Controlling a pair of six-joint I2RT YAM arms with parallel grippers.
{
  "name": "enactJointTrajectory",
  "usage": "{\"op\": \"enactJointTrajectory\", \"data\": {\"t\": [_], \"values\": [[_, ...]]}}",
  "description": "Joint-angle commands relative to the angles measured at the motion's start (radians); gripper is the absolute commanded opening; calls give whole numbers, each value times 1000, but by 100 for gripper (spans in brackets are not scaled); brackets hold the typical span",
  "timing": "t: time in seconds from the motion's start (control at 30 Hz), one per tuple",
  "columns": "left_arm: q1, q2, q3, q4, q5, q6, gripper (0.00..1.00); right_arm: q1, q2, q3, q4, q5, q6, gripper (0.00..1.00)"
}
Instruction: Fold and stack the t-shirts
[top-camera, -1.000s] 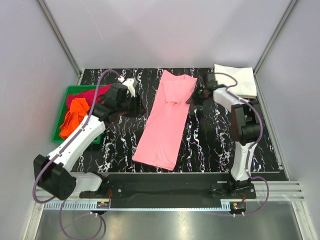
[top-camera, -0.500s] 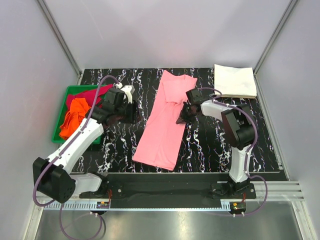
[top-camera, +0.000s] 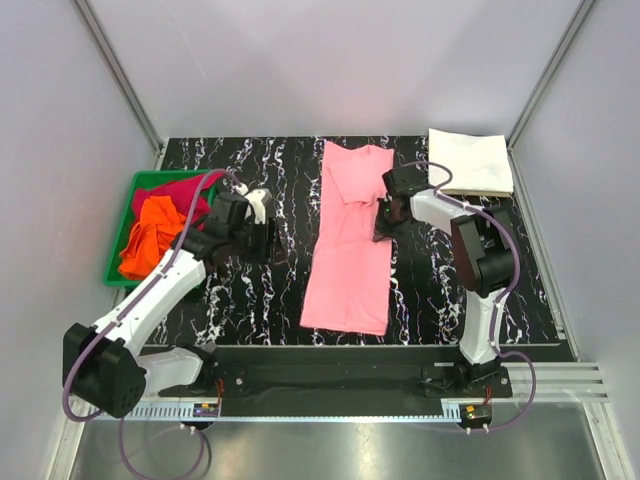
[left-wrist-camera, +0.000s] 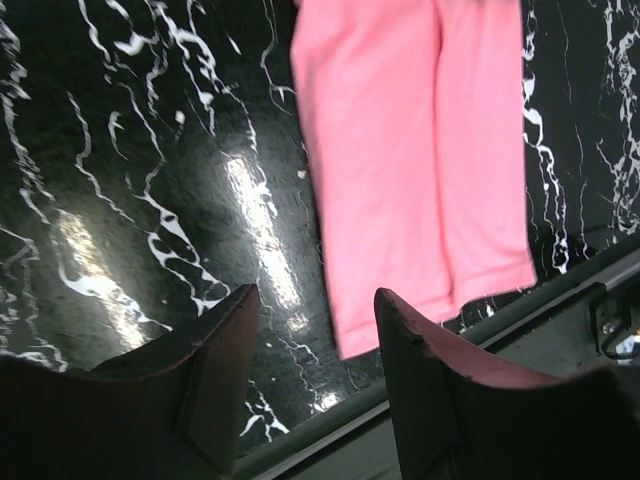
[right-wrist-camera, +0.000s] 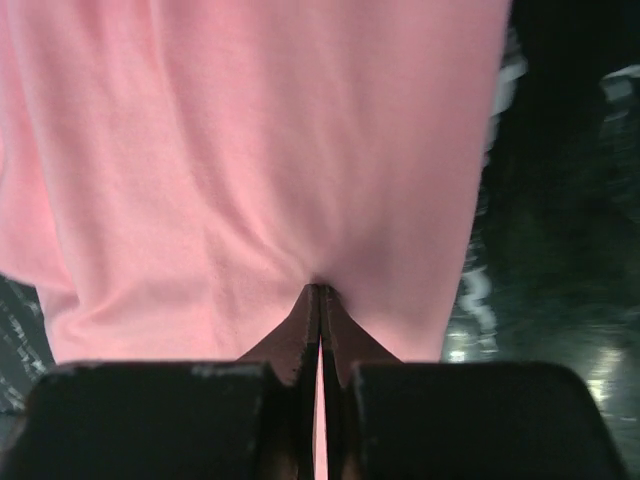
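A: Right claw (top-camera: 383, 228) pinched fully shut on the right-hand edge of the pink t-shirt (top-camera: 350, 245), with a sliver of cloth caught between the tips. Looks like straightening the strip, ahead of the next fold.

B: Left claw (left-wrist-camera: 315, 300) roughly half open, holding nothing, hovering over bare desk (top-camera: 430, 290). Pink cloth off to its right, not touching.

A: Best kept low and slow here. Drag flat along the desk, no lifting, or risk undoing the tucked-in sides.

B: Then probably bring the left claw across to the hem end, take one corner, match it with the right claw on the other, and fold toward the collar together.

A: Pink t-shirt itself: long narrow strip, sides seemingly folded in, one crease down the middle, collar end beyond the right claw, hem end on its near side. Mild wrinkling beside the pinch.

B: Folded white t-shirt (top-camera: 470, 162) beyond and right of the right claw, likely the stack spot. Orange t-shirt (top-camera: 148, 232) and dark red t-shirt (top-camera: 185, 190) heaped in the green tray (top-camera: 140, 183), left of the left claw.
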Motion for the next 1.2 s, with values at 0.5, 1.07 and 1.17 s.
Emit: {"op": "enactJointTrajectory", "data": {"t": [0.5, 1.07, 1.17], "values": [[-64, 43, -66, 249, 193, -144, 54, -72, -317, -177, -220, 62, 154, 12], [-322, 540, 93, 545, 129, -337, 10, -57, -577, -334, -231, 78, 199, 7], [-347, 592, 89, 551, 110, -345, 10, -46, -594, -357, -263, 80, 209, 6]]}}
